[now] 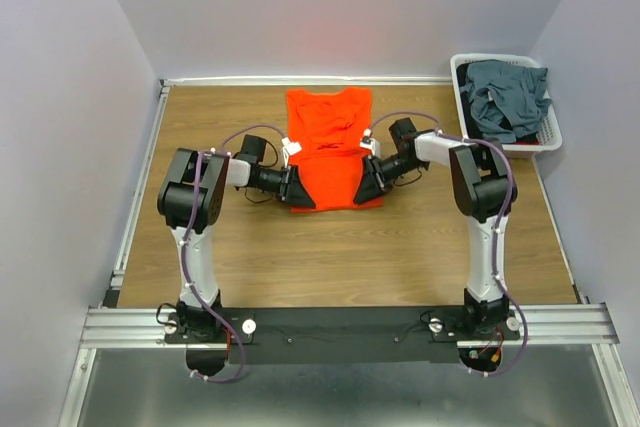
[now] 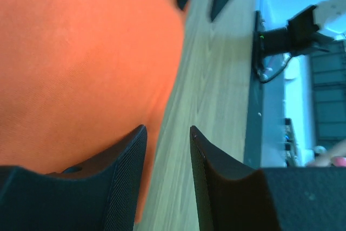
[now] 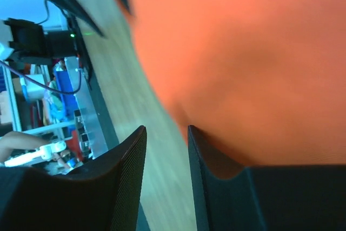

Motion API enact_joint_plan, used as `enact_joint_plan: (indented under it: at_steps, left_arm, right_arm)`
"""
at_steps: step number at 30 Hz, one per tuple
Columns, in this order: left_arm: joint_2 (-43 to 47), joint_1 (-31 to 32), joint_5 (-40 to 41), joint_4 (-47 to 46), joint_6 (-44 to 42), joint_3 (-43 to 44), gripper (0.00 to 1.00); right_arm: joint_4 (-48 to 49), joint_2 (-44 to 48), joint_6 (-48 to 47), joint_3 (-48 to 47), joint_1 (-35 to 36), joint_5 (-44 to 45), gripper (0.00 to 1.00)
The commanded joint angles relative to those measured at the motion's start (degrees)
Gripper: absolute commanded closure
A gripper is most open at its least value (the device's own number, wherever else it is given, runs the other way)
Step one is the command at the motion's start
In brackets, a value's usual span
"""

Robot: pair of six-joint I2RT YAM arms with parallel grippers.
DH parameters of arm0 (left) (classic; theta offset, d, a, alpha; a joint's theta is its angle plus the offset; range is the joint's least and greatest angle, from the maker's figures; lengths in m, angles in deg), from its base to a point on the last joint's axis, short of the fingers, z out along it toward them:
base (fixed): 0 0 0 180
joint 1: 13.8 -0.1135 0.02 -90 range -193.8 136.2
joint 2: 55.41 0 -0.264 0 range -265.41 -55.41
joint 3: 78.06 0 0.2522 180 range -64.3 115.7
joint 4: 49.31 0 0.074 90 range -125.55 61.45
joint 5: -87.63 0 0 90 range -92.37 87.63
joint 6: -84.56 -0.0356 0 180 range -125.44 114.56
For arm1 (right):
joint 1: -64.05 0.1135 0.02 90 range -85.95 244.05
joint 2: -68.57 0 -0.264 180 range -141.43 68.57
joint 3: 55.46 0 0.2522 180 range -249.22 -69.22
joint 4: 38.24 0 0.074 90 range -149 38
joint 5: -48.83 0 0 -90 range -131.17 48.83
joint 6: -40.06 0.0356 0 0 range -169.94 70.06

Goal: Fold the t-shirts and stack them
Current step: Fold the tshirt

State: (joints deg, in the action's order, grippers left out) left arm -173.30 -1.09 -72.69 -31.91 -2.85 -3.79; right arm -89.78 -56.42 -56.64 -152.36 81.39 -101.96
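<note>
The orange-red t-shirt (image 1: 330, 142) lies partly folded on the wooden table, its collar toward the back wall. My left gripper (image 1: 300, 190) is at the shirt's near left corner and my right gripper (image 1: 372, 185) is at its near right corner. In the left wrist view the left gripper (image 2: 167, 129) is open, one finger over the orange cloth (image 2: 81, 52) and bare wood in the gap. In the right wrist view the right gripper (image 3: 166, 129) is open, one finger against the cloth's edge (image 3: 243, 52). The dark blue-grey t-shirts (image 1: 508, 97) lie crumpled in the basket.
A white slatted basket (image 1: 553, 132) stands at the back right corner by the right wall. Walls close the table (image 1: 420, 257) on the left, back and right. The arms' mounting rail (image 1: 340, 325) runs along the near edge.
</note>
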Motion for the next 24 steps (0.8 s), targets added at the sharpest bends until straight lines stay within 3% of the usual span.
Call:
enact_joint_plan:
  at_steps: [1, 7, 14, 17, 20, 24]
  left_arm:
    - [-3.0, -1.4, 1.3, 7.1, -7.6, 0.7, 0.52]
    - [-2.2, -4.6, 1.6, 13.3, -13.4, -0.1, 0.53]
    - [9.1, -3.4, 2.9, 31.2, -35.6, 5.3, 0.54]
    - [14.2, -3.4, 9.5, 34.2, -39.6, 7.1, 0.54]
    - [20.5, -3.2, 17.2, 32.2, -44.1, 4.9, 0.54]
    - [26.0, -2.6, 24.1, 31.6, -57.5, 0.5, 0.56]
  right_arm:
    - [-0.5, -2.6, -3.7, 2.0, -0.9, 1.1, 0.57]
    - [-1.1, -0.7, -5.0, 5.1, -1.8, 3.4, 0.61]
    - [-4.7, 16.4, -7.4, 0.3, -1.4, 7.7, 0.59]
    - [-8.1, 19.5, -14.3, 0.0, -0.7, 13.7, 0.58]
    - [-8.9, 22.3, -22.1, 2.7, 2.9, 27.3, 0.59]
    - [-5.3, 23.7, -25.8, 7.8, 7.3, 37.6, 0.59]
